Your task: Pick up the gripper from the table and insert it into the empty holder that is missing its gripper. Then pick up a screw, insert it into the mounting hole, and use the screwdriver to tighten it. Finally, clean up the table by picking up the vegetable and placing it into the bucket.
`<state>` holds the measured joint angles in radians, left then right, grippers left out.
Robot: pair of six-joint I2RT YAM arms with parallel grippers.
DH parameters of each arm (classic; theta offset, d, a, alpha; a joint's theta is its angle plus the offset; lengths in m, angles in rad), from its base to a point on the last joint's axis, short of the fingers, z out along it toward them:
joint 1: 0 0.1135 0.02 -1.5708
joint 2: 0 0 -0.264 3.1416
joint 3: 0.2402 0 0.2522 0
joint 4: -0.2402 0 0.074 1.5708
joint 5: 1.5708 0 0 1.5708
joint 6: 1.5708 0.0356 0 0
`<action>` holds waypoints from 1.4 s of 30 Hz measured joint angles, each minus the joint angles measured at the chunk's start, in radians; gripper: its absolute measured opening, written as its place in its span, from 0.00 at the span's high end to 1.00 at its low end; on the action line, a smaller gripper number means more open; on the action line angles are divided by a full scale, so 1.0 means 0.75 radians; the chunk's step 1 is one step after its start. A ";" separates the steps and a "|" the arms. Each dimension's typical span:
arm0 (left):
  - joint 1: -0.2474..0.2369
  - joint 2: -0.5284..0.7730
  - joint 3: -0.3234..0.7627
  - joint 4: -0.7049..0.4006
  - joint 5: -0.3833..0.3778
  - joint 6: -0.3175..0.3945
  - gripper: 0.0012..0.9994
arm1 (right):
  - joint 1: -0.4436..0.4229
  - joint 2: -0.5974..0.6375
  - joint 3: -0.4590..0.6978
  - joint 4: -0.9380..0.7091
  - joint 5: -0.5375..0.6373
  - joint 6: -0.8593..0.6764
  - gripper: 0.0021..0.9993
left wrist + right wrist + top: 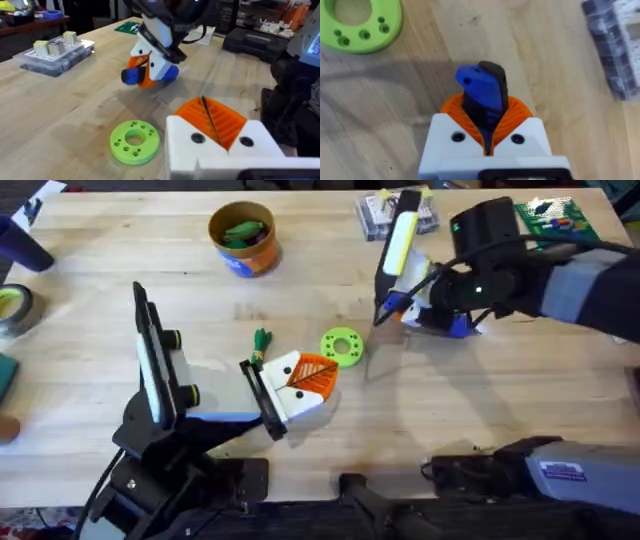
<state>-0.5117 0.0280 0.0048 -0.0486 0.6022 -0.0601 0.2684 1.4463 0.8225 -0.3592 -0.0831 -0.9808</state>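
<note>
A light wooden desk (500, 400) carries everything. The vegetable (262, 340) lies at the centre, just beside the left gripper (318, 372), whose fingers are pressed together. The right gripper (487, 125) pinches a blue part (480, 87). If the clean-up is the step now, the left fingers should spread, close across the slim stem, avoid the ring (343, 345), then go to the bucket (243, 255) at upper left. I cannot identify the blue part. The hole of the holder (155, 370) is hidden.

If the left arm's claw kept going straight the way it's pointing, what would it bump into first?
Probably the lime-green ring, lying just ahead of the left gripper; beyond it is the right gripper. Depth is hard to judge, so it might pass beside the ring.
</note>
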 joint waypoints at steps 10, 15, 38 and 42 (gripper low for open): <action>0.000 0.000 0.000 0.000 0.000 0.000 0.99 | 0.123 0.085 0.008 -0.012 0.046 -0.030 0.97; 0.000 0.000 0.000 0.000 0.000 0.000 0.99 | 0.172 0.085 0.009 -0.013 0.046 -0.030 0.97; 0.000 0.000 0.000 0.000 0.000 0.000 0.99 | 0.173 -0.288 0.237 -0.454 0.125 0.950 0.00; 0.000 0.000 0.000 0.000 0.000 0.000 0.99 | 0.173 -0.417 0.239 -0.540 0.122 1.149 0.00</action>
<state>-0.5117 0.0280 0.0048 -0.0486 0.6022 -0.0601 0.3981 1.1338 1.0016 -0.7641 0.0083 -0.1188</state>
